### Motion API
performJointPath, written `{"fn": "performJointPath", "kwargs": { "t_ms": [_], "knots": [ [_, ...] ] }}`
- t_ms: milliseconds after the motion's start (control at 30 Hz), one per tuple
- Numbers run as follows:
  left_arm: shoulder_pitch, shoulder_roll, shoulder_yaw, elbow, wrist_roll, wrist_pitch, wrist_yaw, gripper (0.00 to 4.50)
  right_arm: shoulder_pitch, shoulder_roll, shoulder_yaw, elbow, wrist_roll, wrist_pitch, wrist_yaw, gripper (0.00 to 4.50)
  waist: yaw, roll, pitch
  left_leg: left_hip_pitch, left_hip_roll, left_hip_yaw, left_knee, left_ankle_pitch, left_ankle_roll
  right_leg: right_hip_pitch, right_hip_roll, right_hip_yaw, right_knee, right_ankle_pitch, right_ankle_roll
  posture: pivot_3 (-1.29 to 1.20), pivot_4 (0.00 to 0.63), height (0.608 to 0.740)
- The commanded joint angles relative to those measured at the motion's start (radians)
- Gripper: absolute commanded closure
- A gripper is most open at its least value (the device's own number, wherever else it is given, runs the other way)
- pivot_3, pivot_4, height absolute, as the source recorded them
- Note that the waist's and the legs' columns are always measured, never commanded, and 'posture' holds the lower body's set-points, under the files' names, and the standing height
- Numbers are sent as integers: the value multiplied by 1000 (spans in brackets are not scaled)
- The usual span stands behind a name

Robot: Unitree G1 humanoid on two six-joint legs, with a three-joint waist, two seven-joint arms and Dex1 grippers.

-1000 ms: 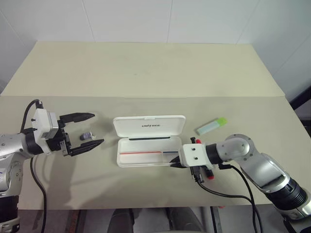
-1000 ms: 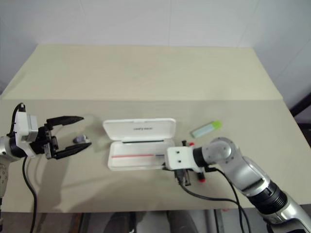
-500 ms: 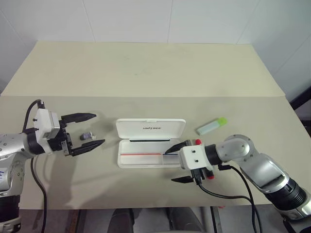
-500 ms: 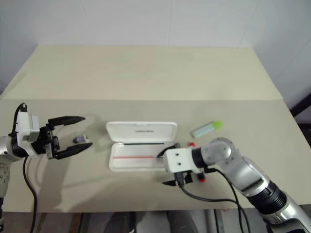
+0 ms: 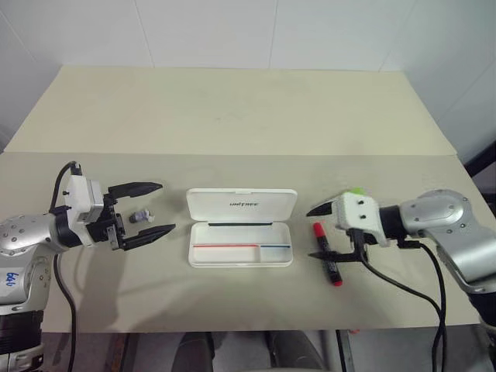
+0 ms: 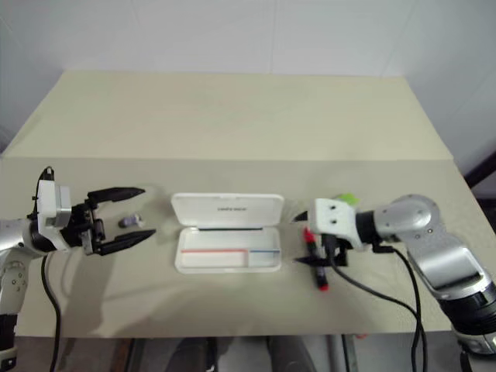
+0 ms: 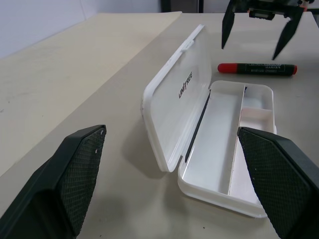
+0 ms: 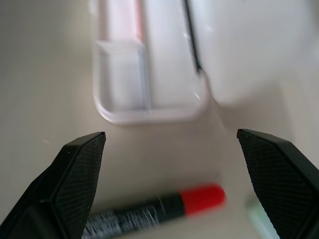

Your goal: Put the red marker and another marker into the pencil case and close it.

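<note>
Pencil case lid (image 7: 185, 94): small black lettering, "UNITREE", printed on the inner face of the raised lid.
Red marker (image 7: 256, 68): a line of small pale print along the black barrel, too fine to read.
Left arm (image 5: 11, 276): handwritten blue marks on the grey forearm shell, perhaps "600"; not sure.

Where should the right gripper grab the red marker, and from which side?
Take the red marker on its black barrel near mid-length, coming down from above. It lies flat on the table, just right of the open pencil case, so the fingers should straddle its narrow width. The right gripper is already open over it.
</note>
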Motion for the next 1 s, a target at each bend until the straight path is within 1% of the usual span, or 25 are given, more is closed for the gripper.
{"fn": "performJointPath", "kwargs": {
  "t_ms": [33,133,267,500,567,633,800,833,867,933,1000],
  "knots": [
    [-13,-14,-6,-13,-10,-24,2,0,43,-44,-39,6,-6,67,-34,28,4,0,0,0,0,0,0,0,0,0,0,0,0,0,0,0,150,740],
    [-24,-23,-21,-5,-6,-30,0,0,78,-56,-37,-1,-8,106,-57,28,10,0,0,0,0,0,0,0,0,0,0,0,0,0,0,0,150,740],
    [-37,-34,-32,0,-9,-38,-7,0,114,-44,-38,-35,10,166,-85,28,14,0,0,0,0,0,1,0,0,0,0,0,0,0,0,0,150,740],
    [-37,-44,-10,11,-53,-49,-46,0,146,-25,10,-52,-6,254,-143,28,16,0,0,0,0,0,1,0,0,0,0,0,0,0,0,0,150,740],
    [-29,-40,4,16,-68,-51,-61,0,147,-23,18,-51,-8,266,-153,416,15,0,0,0,0,0,1,0,0,0,0,0,0,0,0,0,150,740],
    [-16,-34,15,23,-78,-57,-82,0,148,-24,21,-48,-10,270,-158,919,15,0,0,0,0,0,1,0,0,0,0,0,0,0,0,0,150,740],
    [13,-15,46,35,-108,-50,-142,0,137,-28,28,-29,-14,267,-166,2679,16,0,0,0,0,0,1,0,0,0,0,0,0,0,0,0,150,740],
    [18,-11,49,36,-112,-47,-154,0,134,-29,28,-26,-14,266,-166,2973,15,0,0,0,0,0,1,0,0,0,0,0,0,0,0,0,150,740],
    [23,-1,49,43,-108,-51,-171,0,129,-30,29,-22,-15,264,-165,3381,15,0,0,0,0,0,1,0,0,0,0,0,0,0,0,0,150,740],
    [30,16,47,56,-96,-61,-200,0,119,-32,30,-13,-16,260,-163,3909,15,-1,0,0,0,0,1,0,0,0,0,0,0,0,0,0,150,740],
    [31,28,42,68,-86,-69,-223,0,108,-34,30,-3,-16,259,-160,3911,15,-1,0,0,0,0,1,0,0,0,0,0,0,0,0,0,150,740]
  ]
}}
